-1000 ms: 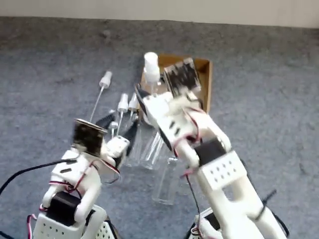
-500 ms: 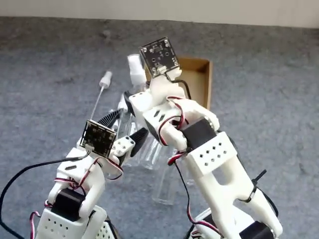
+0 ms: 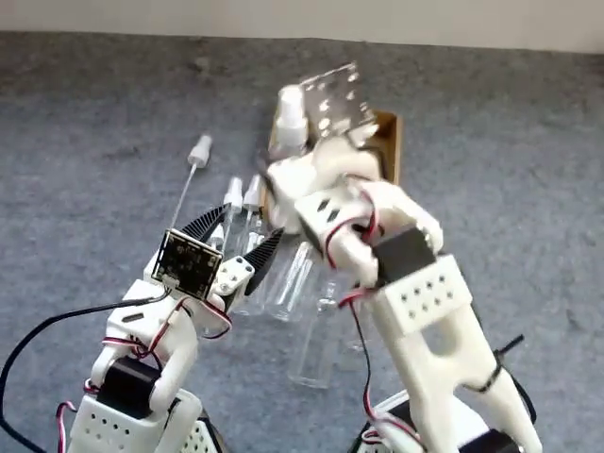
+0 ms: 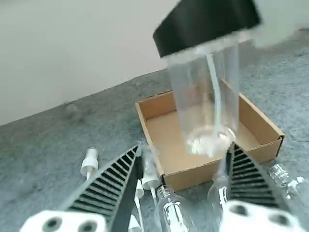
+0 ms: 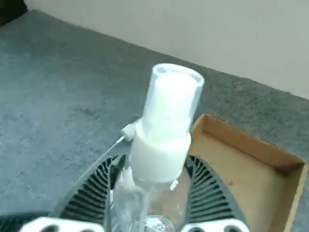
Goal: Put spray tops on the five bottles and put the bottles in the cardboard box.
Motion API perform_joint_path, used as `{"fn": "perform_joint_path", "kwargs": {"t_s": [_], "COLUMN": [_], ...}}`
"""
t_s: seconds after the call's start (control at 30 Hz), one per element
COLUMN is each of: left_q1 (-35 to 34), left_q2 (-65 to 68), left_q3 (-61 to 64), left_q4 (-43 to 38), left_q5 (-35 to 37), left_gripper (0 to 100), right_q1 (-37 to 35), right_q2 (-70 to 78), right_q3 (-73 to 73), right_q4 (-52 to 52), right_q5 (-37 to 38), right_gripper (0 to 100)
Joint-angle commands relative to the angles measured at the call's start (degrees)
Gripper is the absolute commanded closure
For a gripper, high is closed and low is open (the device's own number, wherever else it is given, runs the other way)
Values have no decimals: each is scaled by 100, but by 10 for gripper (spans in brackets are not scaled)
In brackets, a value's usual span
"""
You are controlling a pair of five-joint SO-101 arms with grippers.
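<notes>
My right claw (image 5: 153,166) is clamped round a bottle (image 5: 166,140) with its spray top on, raised at the cardboard box (image 4: 166,128) toward the far edge of the worktop (image 3: 500,189). My left claw (image 4: 185,153) gapes wide, gripping nothing, over loose bottles (image 3: 283,274) lying mid-worktop, spare spray tops (image 3: 200,151) beside them.

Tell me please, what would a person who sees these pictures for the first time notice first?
First comes the spray-topped bottle, clamped in the right gripper and held in the air by the cardboard box. Next comes the left gripper, open and raised over the grey carpet, where uncapped bottles and loose spray tops lie between the arms and the box.
</notes>
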Motion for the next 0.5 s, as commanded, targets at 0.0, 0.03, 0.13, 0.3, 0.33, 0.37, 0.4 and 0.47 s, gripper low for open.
{"fn": "perform_joint_path", "kwargs": {"t_s": [0.0, 0.03, 0.13, 0.3, 0.33, 0.37, 0.4, 0.47], "left_q1": [-374, -497, -796, -989, -989, -989, -989, -989], "left_q2": [-57, -57, -22, -13, -13, -13, -13, -13], "left_q3": [84, 171, 338, 418, 418, 426, 426, 426], "left_q4": [-114, -132, -554, -774, -774, -782, -791, -791], "left_q5": [-26, -26, -18, 105, 167, 149, 149, 149], "left_gripper": [837, 864, 926, 937, 937, 937, 937, 937], "right_q1": [409, 453, 585, 681, 708, 734, 760, 796], "right_q2": [699, 1015, 1991, 3503, 3749, 3996, 4207, 4611], "right_q3": [-418, -435, -637, -1393, -1604, -1807, -2018, -2422], "right_q4": [-1297, -1578, -2475, -3046, -3116, -3178, -3204, -3213], "right_q5": [70, 70, 141, 484, 484, 484, 484, 484], "right_gripper": [995, 995, 995, 995, 995, 995, 995, 995]}}
